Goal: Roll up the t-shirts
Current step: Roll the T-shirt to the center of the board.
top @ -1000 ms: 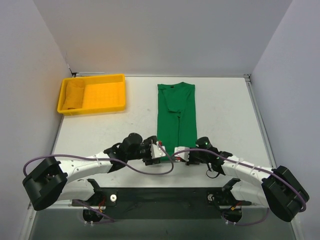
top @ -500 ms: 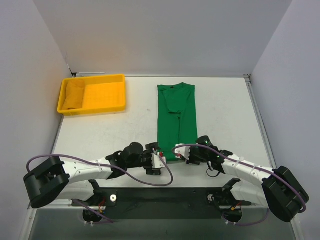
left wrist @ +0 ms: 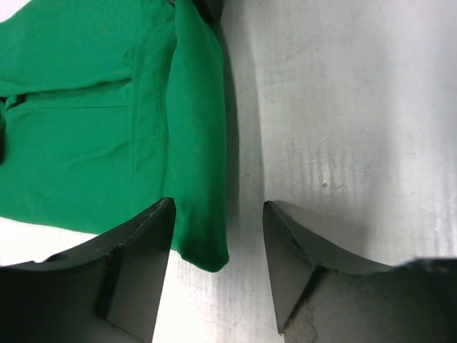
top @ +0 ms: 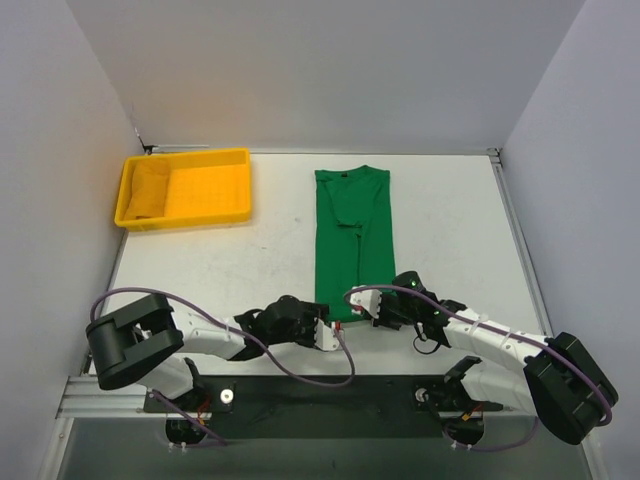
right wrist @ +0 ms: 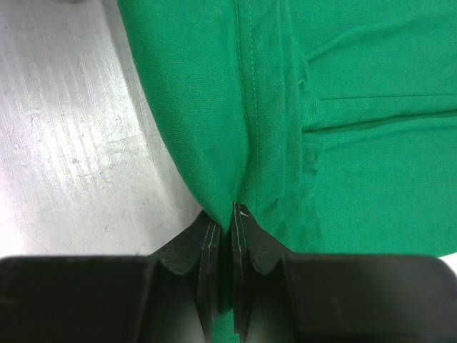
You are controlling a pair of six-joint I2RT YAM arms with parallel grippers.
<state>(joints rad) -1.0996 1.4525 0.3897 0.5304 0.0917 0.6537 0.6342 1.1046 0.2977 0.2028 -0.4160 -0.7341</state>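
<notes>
The green t-shirt lies folded into a long narrow strip in the middle of the table, neck at the far end. My right gripper is at its near right corner. In the right wrist view the gripper is shut on a pinched fold of the shirt's near edge. My left gripper is at the near left corner. In the left wrist view the gripper is open, low over the table, and the shirt's corner lies loose between the fingers, close to the left one.
A yellow plastic tray stands at the far left with a yellow rolled cloth in its left end. Grey walls close in the table on three sides. Both arms lie low along the near edge.
My left gripper has moved back toward the near edge and slightly right, and its arm has folded in closer. The right gripper has barely moved. The shirt lies as before.
</notes>
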